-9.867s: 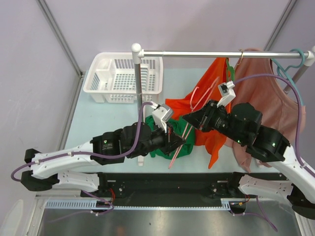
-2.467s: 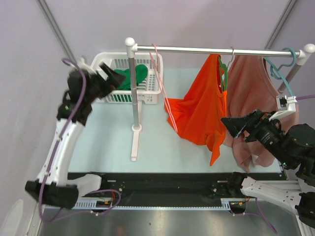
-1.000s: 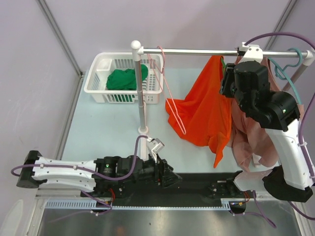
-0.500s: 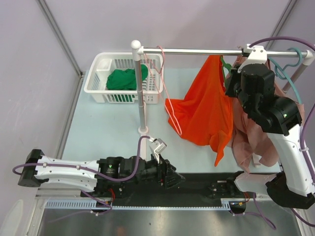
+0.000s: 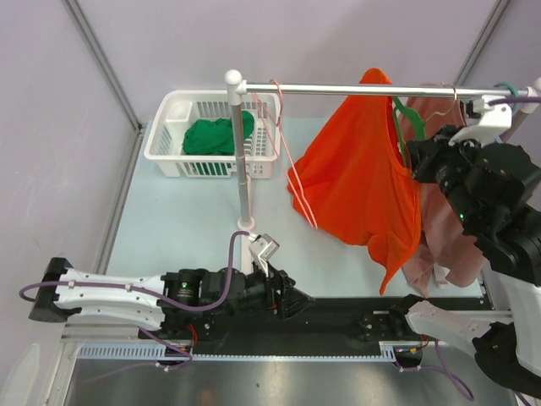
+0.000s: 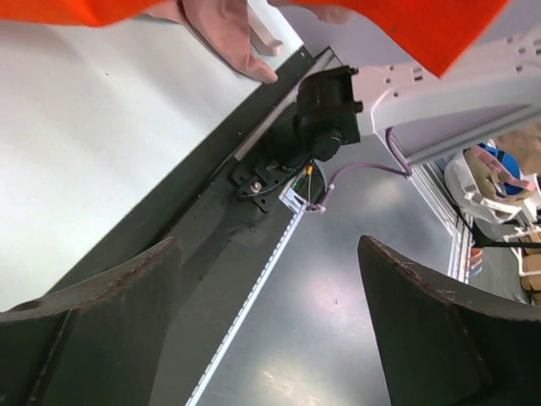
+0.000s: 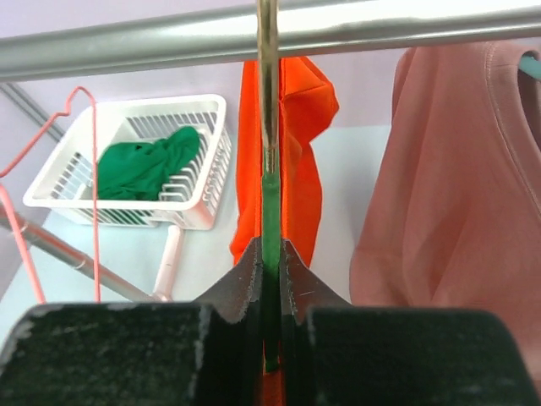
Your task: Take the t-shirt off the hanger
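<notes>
An orange t-shirt [image 5: 359,169] hangs from the metal rail [image 5: 338,89] on a green hanger [image 5: 404,118], its top raised behind the rail. My right gripper [image 5: 412,156] is shut on the green hanger's neck [image 7: 270,220], just under its metal hook, with the orange t-shirt [image 7: 292,144] behind. My left gripper [image 5: 297,303] lies low at the table's near edge, open, nothing between its fingers [image 6: 127,288]. The orange hem [image 6: 423,30] shows above it.
A white basket [image 5: 169,139] at the back left holds a green garment [image 5: 213,135]. An empty pink hanger [image 5: 283,127] hangs by the rack's post [image 5: 243,169]. A salmon shirt [image 5: 448,245] hangs on a teal hanger [image 5: 510,88] at the right.
My right gripper has shut on the green hanger and drawn back to the right, lifting the orange t-shirt's top behind the rail. My left gripper has opened wide.
</notes>
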Motion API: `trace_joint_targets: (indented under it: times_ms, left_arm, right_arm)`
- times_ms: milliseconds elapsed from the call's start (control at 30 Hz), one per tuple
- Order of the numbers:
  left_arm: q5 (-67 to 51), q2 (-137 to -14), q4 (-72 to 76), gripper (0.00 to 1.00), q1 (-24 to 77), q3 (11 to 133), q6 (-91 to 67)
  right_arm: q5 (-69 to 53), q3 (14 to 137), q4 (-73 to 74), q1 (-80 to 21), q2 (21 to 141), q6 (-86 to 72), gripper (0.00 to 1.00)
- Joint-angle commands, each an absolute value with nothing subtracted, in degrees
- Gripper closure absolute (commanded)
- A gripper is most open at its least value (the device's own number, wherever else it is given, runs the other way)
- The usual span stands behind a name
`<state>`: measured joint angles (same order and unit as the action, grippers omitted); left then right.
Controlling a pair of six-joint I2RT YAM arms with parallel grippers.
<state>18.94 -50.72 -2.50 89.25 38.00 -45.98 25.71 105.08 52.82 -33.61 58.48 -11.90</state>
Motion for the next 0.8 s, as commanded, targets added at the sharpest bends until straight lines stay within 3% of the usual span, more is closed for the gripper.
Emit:
trace_joint_targets:
  times_ms: [0, 433, 767]
  left_arm:
    - [22.3, -48.9, -3.7, 0.09, 88.9, 39.6, -45.4]
    - [15.6, -46.0, 4.2, 0.09, 79.8, 30.3, -51.9]
    - [21.8, -43.1, 0.4, 0.18, 77.3, 28.3, -54.1]
  right_arm:
    - [21.2, 100.1, 46.2, -33.4, 52.7, -10.3, 1.00]
    - [6.9, 64.0, 31.4, -33.4, 30.1, -12.6, 1.00]
    - [-1.7, 48.8, 23.3, -33.4, 31.6, -23.4, 1.00]
